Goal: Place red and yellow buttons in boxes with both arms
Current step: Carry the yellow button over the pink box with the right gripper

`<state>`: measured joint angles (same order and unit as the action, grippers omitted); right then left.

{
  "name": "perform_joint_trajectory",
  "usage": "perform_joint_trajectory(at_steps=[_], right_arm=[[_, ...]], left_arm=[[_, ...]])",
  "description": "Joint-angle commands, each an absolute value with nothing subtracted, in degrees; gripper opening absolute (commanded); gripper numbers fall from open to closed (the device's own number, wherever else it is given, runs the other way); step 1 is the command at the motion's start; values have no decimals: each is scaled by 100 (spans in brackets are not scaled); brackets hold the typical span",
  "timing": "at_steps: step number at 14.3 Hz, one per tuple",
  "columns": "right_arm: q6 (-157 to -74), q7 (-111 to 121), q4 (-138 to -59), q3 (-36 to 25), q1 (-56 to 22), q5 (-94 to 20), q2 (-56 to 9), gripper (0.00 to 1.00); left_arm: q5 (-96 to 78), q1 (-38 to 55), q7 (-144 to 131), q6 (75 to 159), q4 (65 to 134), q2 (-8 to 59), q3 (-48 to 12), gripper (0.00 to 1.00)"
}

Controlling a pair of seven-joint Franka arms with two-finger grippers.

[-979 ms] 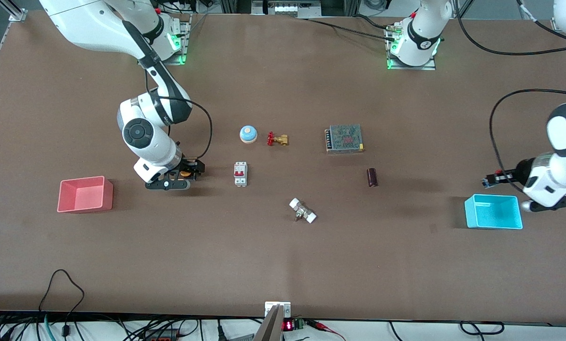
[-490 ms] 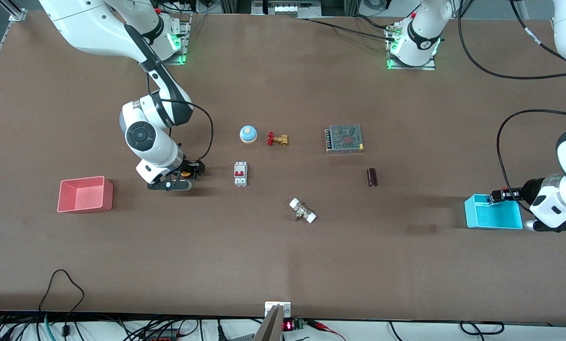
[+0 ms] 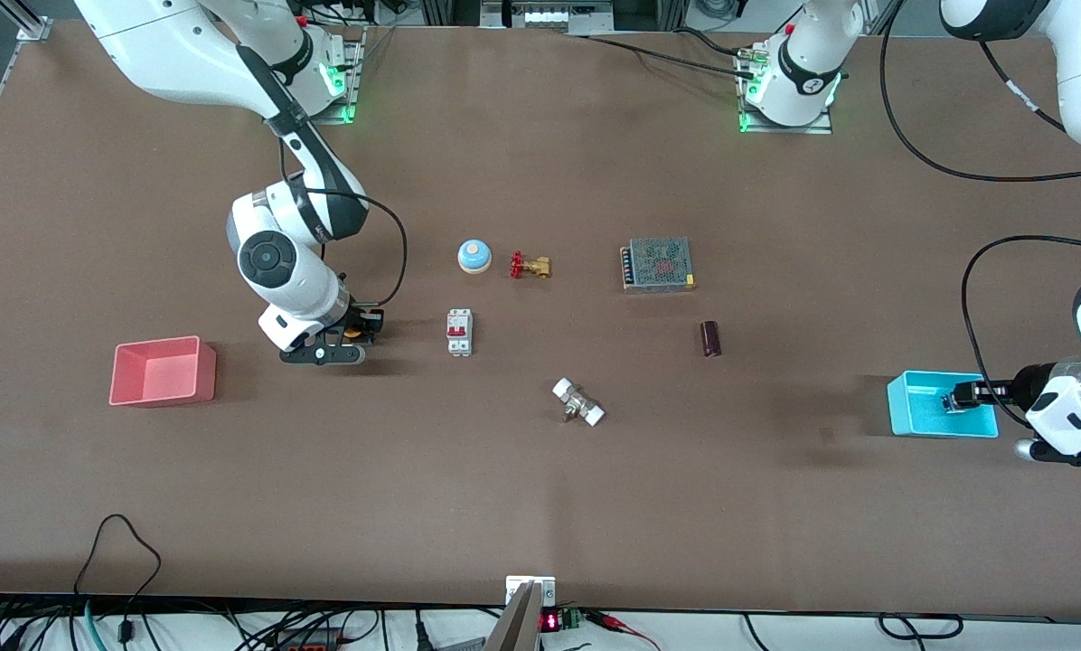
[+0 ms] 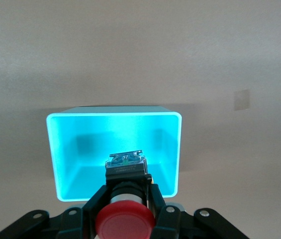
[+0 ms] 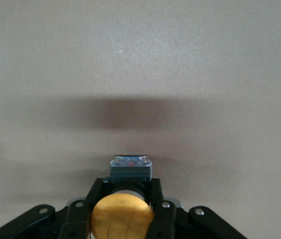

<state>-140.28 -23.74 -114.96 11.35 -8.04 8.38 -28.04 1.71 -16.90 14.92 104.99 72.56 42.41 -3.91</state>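
Note:
My left gripper (image 3: 963,397) is shut on the red button (image 4: 125,220) and holds it over the cyan box (image 3: 920,411), which fills the middle of the left wrist view (image 4: 65,149). My right gripper (image 3: 360,327) is shut on the orange-yellow button (image 3: 353,332), low over the table between the pink-red box (image 3: 163,372) and the breaker. In the right wrist view the yellow cap (image 5: 122,217) sits between the fingers (image 5: 156,199) over bare table.
A white circuit breaker (image 3: 459,332), a blue dome (image 3: 474,256), a brass valve with a red handle (image 3: 530,266), a metal power supply (image 3: 657,264), a dark cylinder (image 3: 710,338) and a white-ended fitting (image 3: 578,402) lie across the table's middle.
My left gripper has carried the red button from beside the cyan box to over its inside. My right gripper has barely moved with the yellow button.

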Motion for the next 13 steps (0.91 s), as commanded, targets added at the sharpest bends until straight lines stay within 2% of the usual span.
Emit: perform_joint_trajectory(at_steps=[1, 6, 8, 13], right_arm=[[-13853, -2417, -11330, 1160, -712, 932, -2699, 15], [-12640, -1522, -10495, 1125, -98, 879, -2409, 15], [-12612, -1005, -10485, 1099, 227, 870, -2251, 15], [-12612, 585, -10477, 528, 720, 844, -2214, 15]], left_arm=[[351, -1714, 1661, 10406, 6970, 4552, -413, 21], [352, -1723, 1758, 10415, 6706, 4939, -413, 21], [352, -1731, 1775, 10415, 6688, 5027, -413, 21], [352, -1731, 1732, 10775, 6680, 5247, -413, 21]])
